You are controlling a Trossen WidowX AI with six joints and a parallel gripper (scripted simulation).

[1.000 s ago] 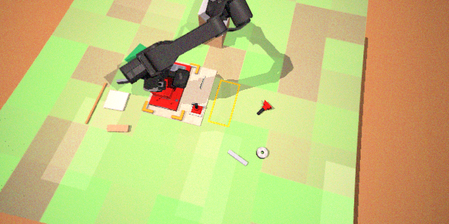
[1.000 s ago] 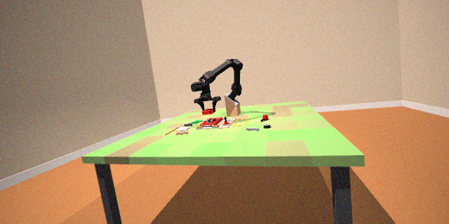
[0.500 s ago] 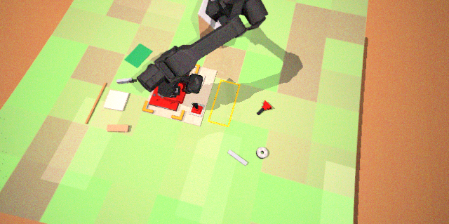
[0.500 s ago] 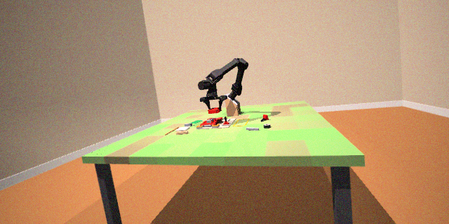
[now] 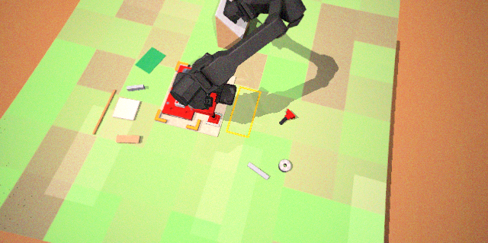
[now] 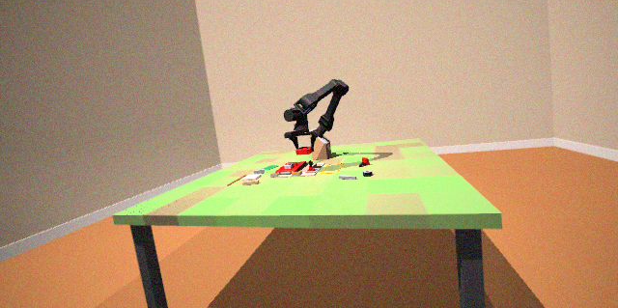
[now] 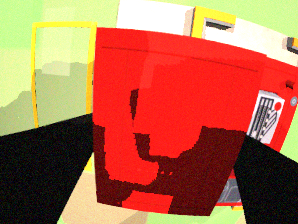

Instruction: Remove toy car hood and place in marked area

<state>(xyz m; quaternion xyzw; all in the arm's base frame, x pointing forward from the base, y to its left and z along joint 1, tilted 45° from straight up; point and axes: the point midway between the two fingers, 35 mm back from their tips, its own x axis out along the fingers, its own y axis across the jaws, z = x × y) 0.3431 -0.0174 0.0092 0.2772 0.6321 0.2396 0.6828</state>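
claw (image 7: 166, 163) grips red hood (image 7: 173, 116) above yellow-outlined area (image 7: 61, 72).

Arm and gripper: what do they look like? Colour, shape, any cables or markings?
The arm is dark grey all over, built of blocky, faceted links with chunky joint housings. The gripper has two flat, near-black fingers. No cables, labels or markings show in any view.

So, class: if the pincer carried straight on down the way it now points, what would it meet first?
The pincer, shut on the red hood, points down; the hood would probably land on the toy car, short of the yellow marked area. Depth is unclear.
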